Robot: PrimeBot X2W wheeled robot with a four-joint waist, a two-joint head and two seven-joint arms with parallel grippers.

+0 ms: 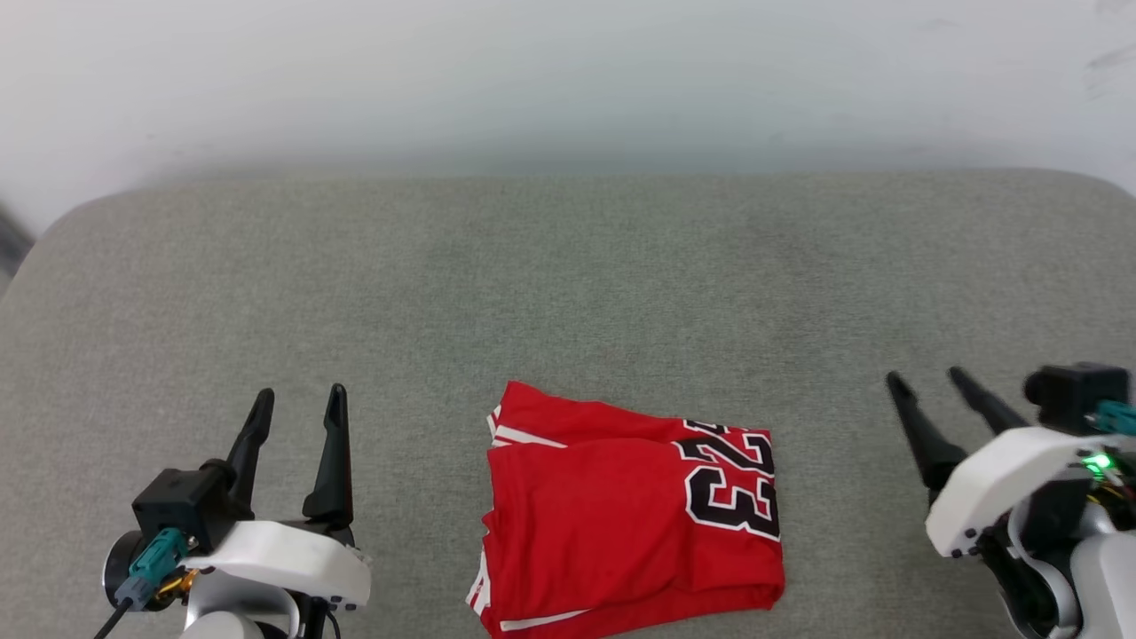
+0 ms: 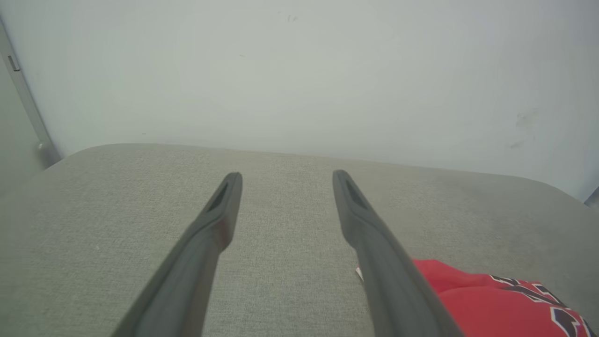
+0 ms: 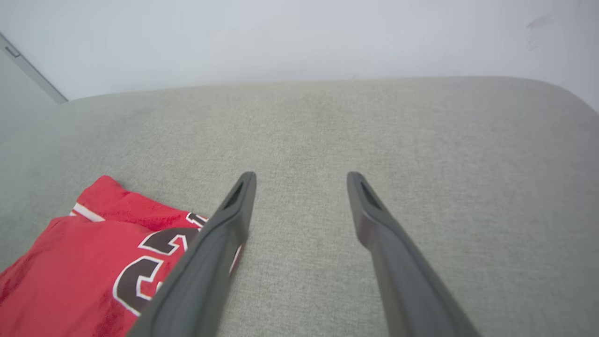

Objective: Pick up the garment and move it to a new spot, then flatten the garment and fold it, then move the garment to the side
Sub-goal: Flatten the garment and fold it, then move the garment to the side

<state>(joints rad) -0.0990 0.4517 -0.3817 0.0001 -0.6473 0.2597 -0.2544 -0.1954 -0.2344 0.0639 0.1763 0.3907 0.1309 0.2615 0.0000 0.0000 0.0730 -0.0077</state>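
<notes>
The garment [image 1: 621, 515] is a red jersey folded into a rough rectangle, with a black-and-white number on its right part and white trim at its left edge. It lies near the front middle of the grey cushioned surface [image 1: 568, 284]. My left gripper [image 1: 300, 401] stands open to the left of it, apart from the cloth and holding nothing. My right gripper [image 1: 925, 380] stands open to the right of it, also empty. In the left wrist view a corner of the garment [image 2: 491, 299] shows past the right finger. In the right wrist view the garment [image 3: 84, 262] lies left of the open right gripper [image 3: 302, 177].
A pale wall [image 1: 568, 80] rises behind the grey surface, whose far corners are rounded. Bare grey fabric stretches behind and on both sides of the jersey.
</notes>
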